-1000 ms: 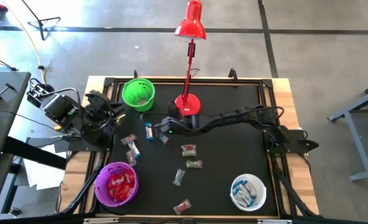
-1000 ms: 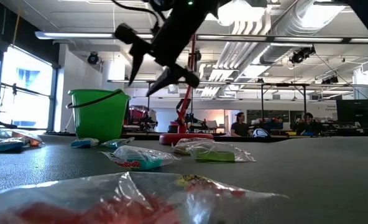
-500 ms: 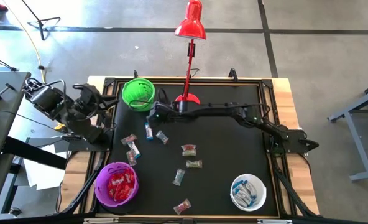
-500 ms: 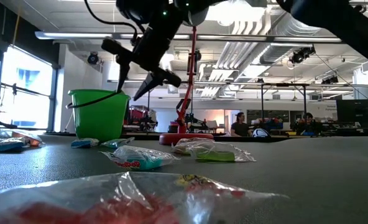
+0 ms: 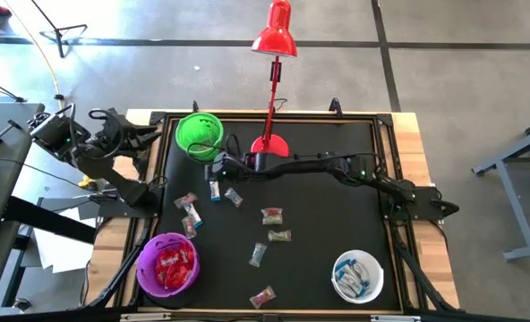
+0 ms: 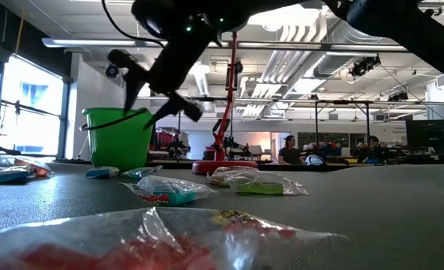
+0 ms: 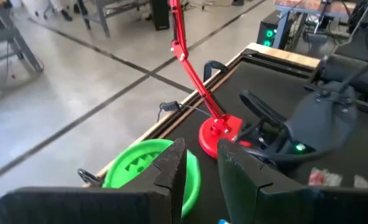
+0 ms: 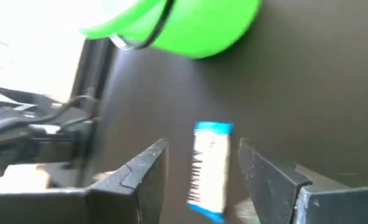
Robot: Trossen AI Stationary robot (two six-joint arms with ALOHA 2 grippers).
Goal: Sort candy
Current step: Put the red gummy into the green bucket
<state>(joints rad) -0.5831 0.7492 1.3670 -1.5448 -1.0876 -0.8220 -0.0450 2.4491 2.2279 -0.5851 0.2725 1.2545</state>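
Observation:
Several wrapped candies lie loose on the black mat, among them a blue-and-white one (image 5: 214,190) (image 8: 210,168), a clear one (image 5: 235,198) and red ones (image 5: 271,216). My right gripper (image 5: 214,169) (image 6: 151,94) (image 8: 202,146) hangs open above the blue-and-white candy, beside the green bowl (image 5: 199,134); its fingers frame the candy in the right wrist view but stay clear of it. My left gripper (image 5: 145,136) (image 7: 201,152) is off the mat's far-left corner, open with a narrow gap and nothing in it.
A purple bowl (image 5: 167,265) with red candies stands near left, a white bowl (image 5: 358,276) with blue-and-white ones near right. The red lamp's base (image 5: 269,148) sits just behind my right arm. A raised frame rims the mat (image 5: 337,206).
My right gripper has swung toward the table's left edge and a little toward the far edge, nearing the green bowl, rolling as it went and staying open. My left arm has drawn back off the mat toward the far-left corner.

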